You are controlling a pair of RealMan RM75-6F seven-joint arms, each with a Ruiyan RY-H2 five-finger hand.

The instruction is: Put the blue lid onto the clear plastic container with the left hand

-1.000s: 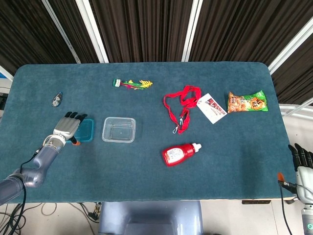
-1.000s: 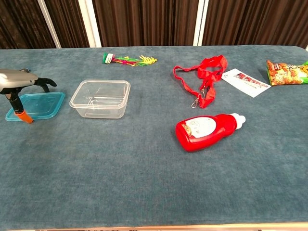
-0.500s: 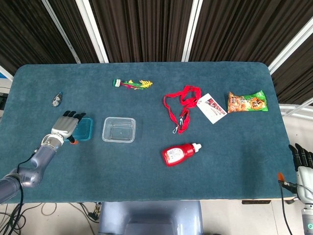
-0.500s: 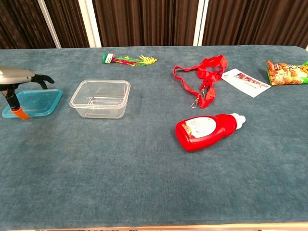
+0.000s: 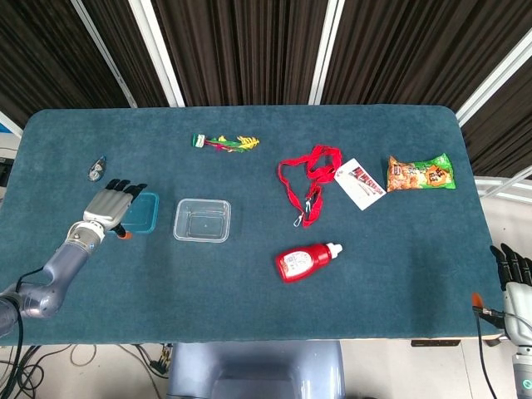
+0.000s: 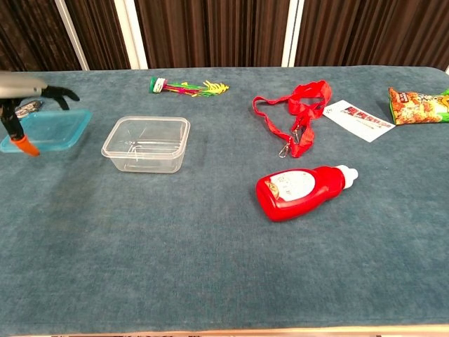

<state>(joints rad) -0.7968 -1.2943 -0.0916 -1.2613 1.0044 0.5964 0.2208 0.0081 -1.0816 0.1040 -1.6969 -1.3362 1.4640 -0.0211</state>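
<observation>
My left hand [image 5: 112, 208] holds the blue lid [image 5: 143, 213] at its left edge, fingers at the far edge and the orange-tipped thumb at the near edge. In the chest view the left hand [image 6: 19, 88] carries the lid [image 6: 52, 128] slightly tilted and raised off the cloth, at the far left. The clear plastic container [image 5: 202, 220] stands open and empty just right of the lid, a small gap between them; the chest view shows the same container [image 6: 146, 144]. My right hand [image 5: 515, 278] hangs off the table's right front corner, fingers straight, holding nothing.
A red bottle [image 5: 306, 261] lies right of and nearer than the container. Beyond it are a red lanyard [image 5: 309, 179], a card [image 5: 360, 184] and a snack bag [image 5: 420, 173]. A colourful bundle [image 5: 224, 142] lies at the back, a small wrapped object [image 5: 96, 169] beyond my left hand.
My left hand has lifted the blue lid off the cloth and drawn it a little back and to the left. The container and the right hand have not moved.
</observation>
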